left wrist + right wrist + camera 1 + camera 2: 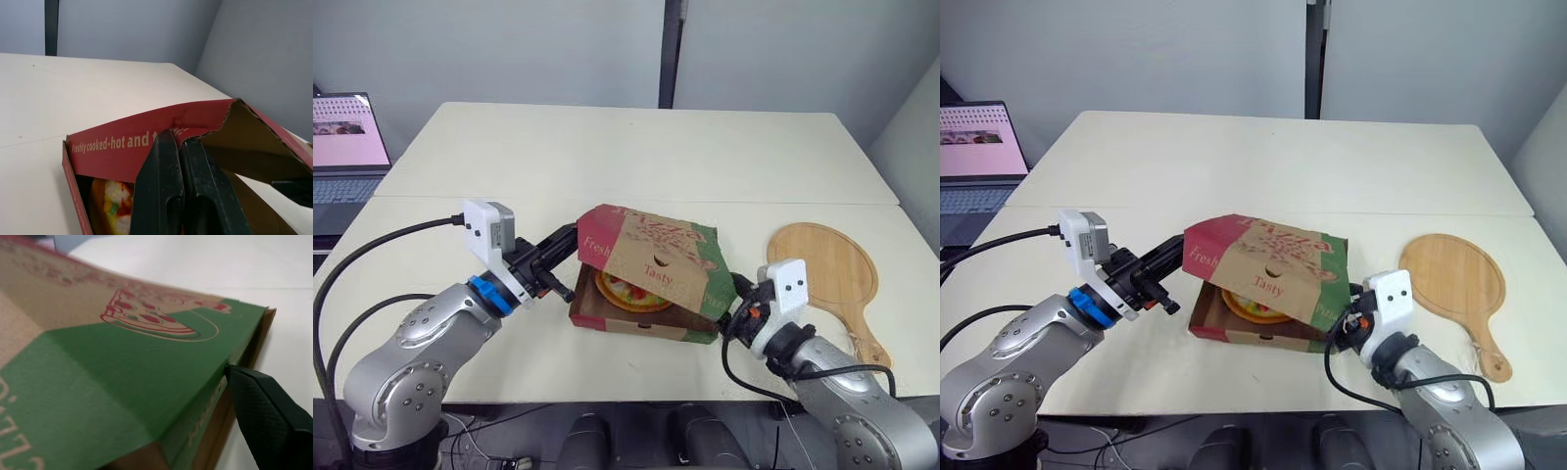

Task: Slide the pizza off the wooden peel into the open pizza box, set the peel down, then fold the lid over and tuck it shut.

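The pizza point(625, 292) sits in the box point(631, 327) mid-frame, lid point(651, 247) half down; the peel point(827, 264) lies on the desk point(607, 157), right; my left gripper point(179, 143) has its jaws squeezed together at the lid; the right gripper point(736, 315) has its jaws partly open at the lid's green edge.

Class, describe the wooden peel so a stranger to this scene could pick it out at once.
Find the pale table, then the half-shut pizza box near its front edge. On the robot's right of the box lies the peel: the only bare wooden thing, a round board with a short handle pointing toward the robot.
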Robot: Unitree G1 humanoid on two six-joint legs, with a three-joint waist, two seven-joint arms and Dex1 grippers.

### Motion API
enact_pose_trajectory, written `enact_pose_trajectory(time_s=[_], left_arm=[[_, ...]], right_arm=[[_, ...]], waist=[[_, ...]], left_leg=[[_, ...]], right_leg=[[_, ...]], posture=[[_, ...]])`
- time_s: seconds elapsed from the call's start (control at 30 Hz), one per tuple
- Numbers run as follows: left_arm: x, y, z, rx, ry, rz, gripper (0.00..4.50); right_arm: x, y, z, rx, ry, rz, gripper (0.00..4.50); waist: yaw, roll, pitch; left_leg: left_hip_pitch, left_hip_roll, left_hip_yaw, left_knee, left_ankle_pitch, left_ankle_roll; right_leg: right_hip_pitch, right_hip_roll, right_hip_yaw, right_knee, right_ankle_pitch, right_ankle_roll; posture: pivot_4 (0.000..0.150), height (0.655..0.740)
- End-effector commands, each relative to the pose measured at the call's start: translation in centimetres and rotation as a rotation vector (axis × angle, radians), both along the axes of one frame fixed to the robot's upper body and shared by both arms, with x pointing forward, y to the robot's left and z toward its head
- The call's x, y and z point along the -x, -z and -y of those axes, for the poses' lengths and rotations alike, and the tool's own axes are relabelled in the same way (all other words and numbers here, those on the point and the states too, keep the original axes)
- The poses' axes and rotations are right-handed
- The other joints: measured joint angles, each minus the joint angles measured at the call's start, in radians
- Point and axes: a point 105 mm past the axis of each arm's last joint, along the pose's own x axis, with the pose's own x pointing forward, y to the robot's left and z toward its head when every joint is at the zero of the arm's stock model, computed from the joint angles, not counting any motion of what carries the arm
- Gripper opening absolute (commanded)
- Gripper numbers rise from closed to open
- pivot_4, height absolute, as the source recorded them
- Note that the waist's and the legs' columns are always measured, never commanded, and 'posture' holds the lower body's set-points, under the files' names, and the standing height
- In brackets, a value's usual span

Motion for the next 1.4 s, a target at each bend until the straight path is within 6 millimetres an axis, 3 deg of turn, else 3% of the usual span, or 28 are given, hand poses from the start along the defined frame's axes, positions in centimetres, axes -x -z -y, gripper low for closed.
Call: enact_pose_trajectory(time_s=[0.03, 0.2, 0.57, 0.8, 1.0, 1.1, 1.4], left_arm=[[0.5, -0.7, 0.4, -0.015, 0.02, 0.047, 0.0], [0.5, -0.6, 0.2, -0.02, 0.011, 0.048, 0.0], [0.5, -0.3, -0.5, -0.022, -0.021, 0.045, 0.0], [0.2, -0.2, -0.5, -0.005, -0.032, 0.046, 0.0], [0.1, -0.4, -0.4, -0.002, -0.029, 0.053, 0.0], [0.1, -0.3, -0.5, -0.004, -0.029, 0.051, 0.0], [0.6, 0.3, -0.4, -0.008, -0.019, 0.035, 0.0]], right_arm=[[0.5, -1.2, -0.7, -0.003, -0.067, 0.068, 3.55], [0.3, -1.3, -0.2, 0.023, -0.073, 0.079, 4.47], [-0.3, -1.5, 3.8, 0.349, -0.119, 0.189, 4.47], [-1.1, -2.4, 6.2, 0.356, -0.127, 0.171, 4.47], [-3.0, -4.8, 8.6, 0.36, -0.053, 0.21, 4.47], [-4.1, -6.6, 8.8, 0.295, -0.019, 0.252, 3.84], [-4.7, -8.5, 5.2, 0.197, -0.154, 0.282, 0.61]], waist=[[0.001, 0.0, 0.0], [0.002, 0.0, 0.0], [0.013, 0.0, 0.001], [0.018, 0.0, 0.001], [0.019, 0.0, 0.001], [0.019, 0.0, 0.001], [0.02, 0.0, 0.001]], left_leg=[[0.0, 0.0, 0.0, 0.0, 0.0, 0.0], [-0.001, 0.0, 0.0, -0.001, 0.0, 0.0], [-0.002, -0.002, 0.001, -0.002, 0.0, 0.0], [-0.002, -0.002, 0.001, -0.002, 0.0, 0.0], [-0.002, -0.003, 0.001, -0.002, 0.0, 0.0], [-0.001, -0.003, 0.001, -0.002, 0.0, 0.0], [-0.002, -0.002, 0.001, -0.002, 0.0, 0.0]], right_leg=[[0.0, 0.0, 0.0, 0.0, 0.0, 0.0], [0.0, 0.0, 0.0, -0.001, 0.0, 0.001], [0.0, -0.001, 0.0, -0.003, -0.001, 0.004], [0.0, -0.001, 0.0, -0.003, 0.0, 0.006], [0.0, 0.0, 0.0, -0.003, 0.0, 0.006], [0.0, 0.0, 0.001, -0.002, 0.0, 0.006], [0.0, 0.001, 0.0, -0.002, 0.0, 0.006]], posture=[[0.15, 0.7306], [0.15, 0.7306], [0.15, 0.7306], [0.15, 0.7306], [0.15, 0.7306], [0.15, 0.7306], [0.15, 0.7306]])
